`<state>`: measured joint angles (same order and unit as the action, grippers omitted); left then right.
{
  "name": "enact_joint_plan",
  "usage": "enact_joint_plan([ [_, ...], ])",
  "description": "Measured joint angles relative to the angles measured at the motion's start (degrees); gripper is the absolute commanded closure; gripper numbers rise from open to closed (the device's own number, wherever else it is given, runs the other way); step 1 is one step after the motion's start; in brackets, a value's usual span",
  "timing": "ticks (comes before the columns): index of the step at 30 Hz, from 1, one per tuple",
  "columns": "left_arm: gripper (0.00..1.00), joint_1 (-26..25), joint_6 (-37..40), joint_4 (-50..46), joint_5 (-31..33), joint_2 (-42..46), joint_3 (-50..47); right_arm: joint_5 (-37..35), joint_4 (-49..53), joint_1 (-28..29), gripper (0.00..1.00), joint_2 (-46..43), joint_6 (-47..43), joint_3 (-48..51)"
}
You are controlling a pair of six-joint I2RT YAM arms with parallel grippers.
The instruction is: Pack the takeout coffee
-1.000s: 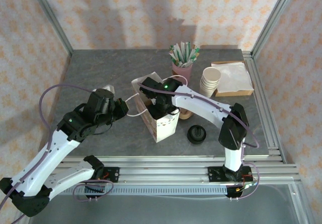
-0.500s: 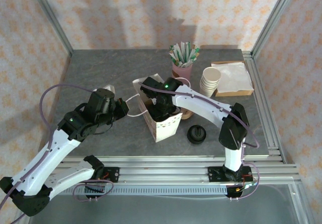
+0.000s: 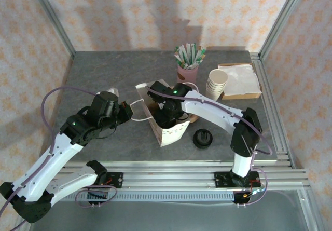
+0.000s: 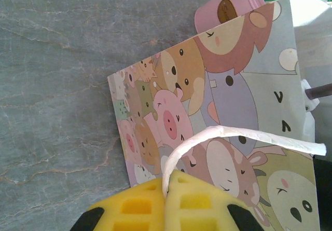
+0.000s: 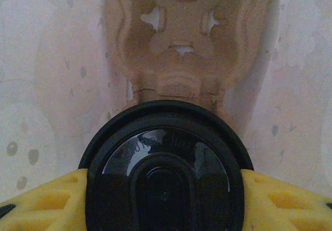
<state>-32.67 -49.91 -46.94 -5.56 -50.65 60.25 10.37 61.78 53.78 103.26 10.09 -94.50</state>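
- The left claw [image 4: 166, 185] is pinched tight on the white twisted-paper handle [image 4: 228, 133] of the cartoon-animal printed paper gift bag [image 4: 228, 85], at nine o'clock of the bag in the overhead view. It looks to be holding the mouth open.
- The right claw [image 5: 164, 202] is down inside the bag, half spread, with a yellow finger [image 5: 39, 202] on either side of the takeout coffee [image 5: 165, 158]. From the wrist the coffee shows as a round glossy black plastic lid, and the paper cup is hidden beneath it.
- So the coffee is in the bag, gripped at three and nine o'clock of its lid.
- At twelve o'clock beyond the lid there's a brown moulded-pulp cup carrier [image 5: 181, 49] against the bag's pale inner wall.
- Progress: the hard part looks nearly done, since the cup is past the rim and low in the bag. I can't tell whether it has touched the bottom.
- What's left, by my reckoning: set it down upright, spread the fingers, lift the right arm clear, then let the handle go.
- Outside the bag, the spare black plastic lid [image 3: 203, 138] lies at four o'clock of it and the stack of cream paper cups [image 3: 217, 84] stands at two o'clock.
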Motion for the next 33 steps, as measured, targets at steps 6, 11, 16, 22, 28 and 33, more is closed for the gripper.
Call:
enact_joint_plan([
  [6, 1.00, 0.00, 0.02, 0.02, 0.00, -1.09, 0.00, 0.02, -2.21, 0.00, 0.44, -1.20, -0.74, 1.88],
  [11, 1.00, 0.00, 0.02, 0.02, 0.00, -1.64, 0.00, 0.15, -3.17, 0.02, 0.44, -1.92, -1.84, 2.82],
  [16, 1.00, 0.00, 0.07, 0.02, 0.00, -2.03, 0.00, 0.15, -3.85, 0.13, 0.44, -1.92, -2.91, 3.39],
  [22, 1.00, 0.02, 0.09, 0.04, 0.00, -2.56, 0.00, -0.17, -4.90, 0.55, 0.44, -1.92, -3.98, 4.04],
  [28, 1.00, 0.00, 0.31, 0.04, 0.00, -3.15, 0.00, -0.50, -5.68, 0.90, 0.44, -1.92, -4.85, 4.42],
  [33, 1.00, 0.00, 0.39, 0.04, 0.00, -3.26, 0.00, -0.96, -6.86, 1.20, 0.44, -1.86, -5.70, 5.27],
])
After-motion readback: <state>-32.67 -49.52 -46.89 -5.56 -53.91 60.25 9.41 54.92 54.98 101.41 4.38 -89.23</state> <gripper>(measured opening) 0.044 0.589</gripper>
